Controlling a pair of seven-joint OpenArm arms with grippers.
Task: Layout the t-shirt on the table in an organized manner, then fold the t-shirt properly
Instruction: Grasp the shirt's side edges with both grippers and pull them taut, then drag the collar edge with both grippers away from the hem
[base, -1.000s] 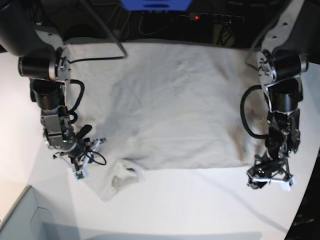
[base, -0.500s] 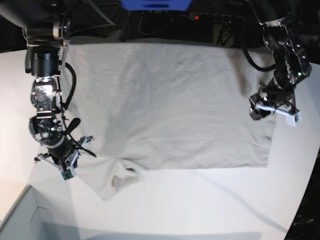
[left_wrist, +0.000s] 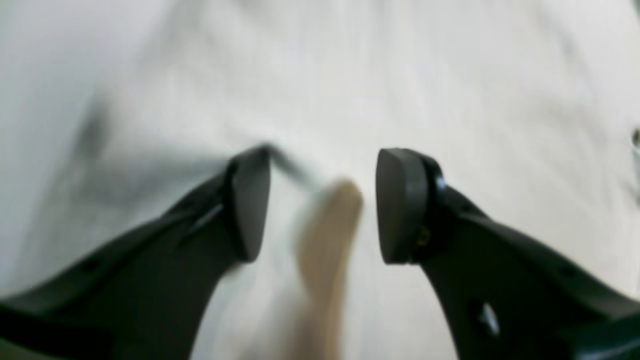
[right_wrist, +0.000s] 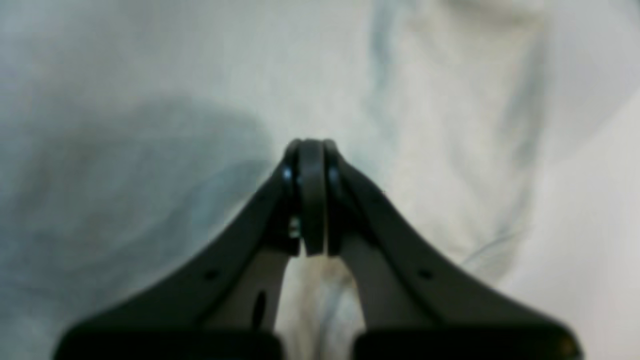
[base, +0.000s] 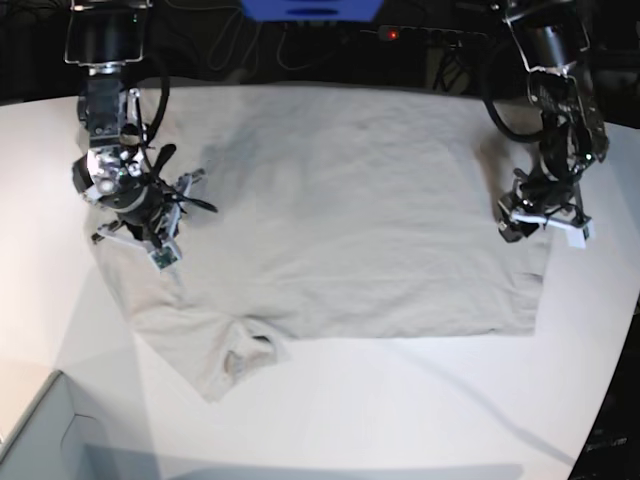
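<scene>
A large smooth white tabletop with a curved edge (base: 420, 410) is filling the base view. A plain light grey-beige cotton t-shirt (base: 340, 210) is lying spread flat across its upper middle, its body forming a broad, nearly square panel. One sleeve is trailing toward 7 o'clock, ending in a crumpled fold (base: 240, 358) near the lower hem. A pale grey box corner (base: 45, 440) is sitting at 7 o'clock on the table edge, well apart from the shirt.

The right arm's black gripper (base: 140, 225) is hanging at 9 o'clock, over the shirt's side edge where the sleeve begins. In the right wrist view its two dark fingers (right_wrist: 312, 195) are pressing together with no gap between them, and nothing is showing between the tips; softly wrinkled cloth (right_wrist: 450, 125) is lying beneath.

The left arm's black gripper (base: 543, 215) is hanging at 3 o'clock, over the shirt's opposite edge. In the left wrist view its jaws are standing wide apart, the two dark pads (left_wrist: 400, 205) empty, with pale cloth (left_wrist: 350, 75) below. A blurred tan shape (left_wrist: 327, 240) is showing between the fingers; what it is cannot be told.
</scene>
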